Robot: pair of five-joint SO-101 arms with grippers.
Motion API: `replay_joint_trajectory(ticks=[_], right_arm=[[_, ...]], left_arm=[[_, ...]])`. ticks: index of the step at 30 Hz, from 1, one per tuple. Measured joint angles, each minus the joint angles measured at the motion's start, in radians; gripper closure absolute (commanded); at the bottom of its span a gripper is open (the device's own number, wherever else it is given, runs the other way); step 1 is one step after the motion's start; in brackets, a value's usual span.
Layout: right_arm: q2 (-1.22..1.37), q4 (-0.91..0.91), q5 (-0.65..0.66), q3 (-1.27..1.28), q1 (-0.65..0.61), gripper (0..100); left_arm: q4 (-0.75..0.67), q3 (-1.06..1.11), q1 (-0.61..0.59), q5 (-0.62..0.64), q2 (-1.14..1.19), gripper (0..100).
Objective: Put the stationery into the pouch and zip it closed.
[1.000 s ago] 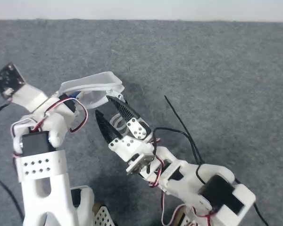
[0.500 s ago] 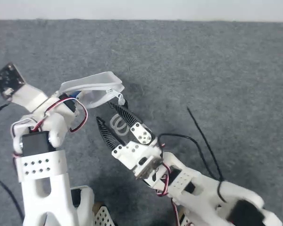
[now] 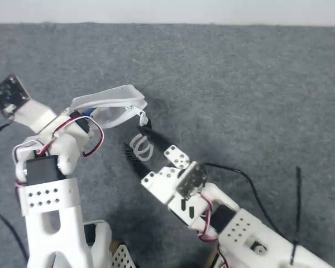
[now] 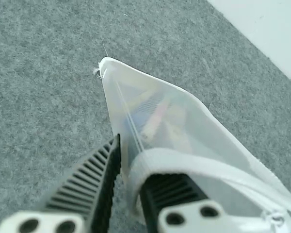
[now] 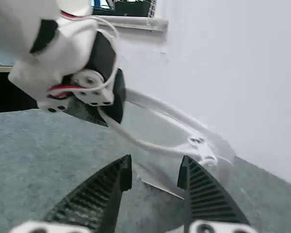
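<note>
Two-arm rig at work on a grey carpet [image 3: 240, 72]: nearest the camera, the right gripper [image 3: 136, 138] sits well above the carpet with its claw parted to a moderate gap and nothing between the jaws, its tips aimed at the pouch [image 3: 109, 103] and close to it but apart. Just beyond, the left gripper [image 4: 131, 165] is clamped on one end of the pouch and holds it lifted clear of the carpet, the soft clear film hanging away from the jaws. Coloured stationery [image 4: 155, 119] shows through the film, so the loading looks done. What appears left is the zip, whose white bands seem to stand apart along the mouth. The pull [image 5: 200, 142] hangs at the pouch's end nearest the right claw, just ahead of its open jaws in the right wrist view. Farther off lie bare carpet and a pale wall [image 3: 167, 11]. The risks from here are several. The pull is small and dangling, so the right claw could close on film or zip band instead. The pouch is pinched at one end only, so a tug along the zip could twist it or drag it out of the left claw. And with the mouth seemingly open, any tilt could let the stationery slide out.
</note>
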Motion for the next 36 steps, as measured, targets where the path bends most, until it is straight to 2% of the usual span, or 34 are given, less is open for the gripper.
replay_joint_trajectory(ticks=[10, 14, 16, 22, 32, 36], right_arm=[[-0.451, 0.371, -0.009, 0.072, 0.057, 84.4], [-0.548, 0.534, -0.009, 0.074, 0.057, 84.4], [-0.555, 0.56, -0.009, 0.077, 0.057, 84.4], [-0.531, 0.473, -0.009, 0.117, 0.057, 84.3], [-0.21, 0.35, -0.011, 0.063, 0.063, 84.3], [-0.068, 0.256, -0.011, 0.017, 0.107, 84.3]], left_arm=[[0.0, 0.0, 0.0, 0.0, 0.0, 99], [0.0, 0.0, 0.0, 0.0, 0.0, 99], [0.0, 0.0, 0.0, 0.0, 0.0, 99], [0.0, 0.0, 0.0, 0.0, 0.0, 99], [0.0, 0.0, 0.0, 0.0, 0.0, 99], [0.0, 0.0, 0.0, 0.0, 0.0, 99]])
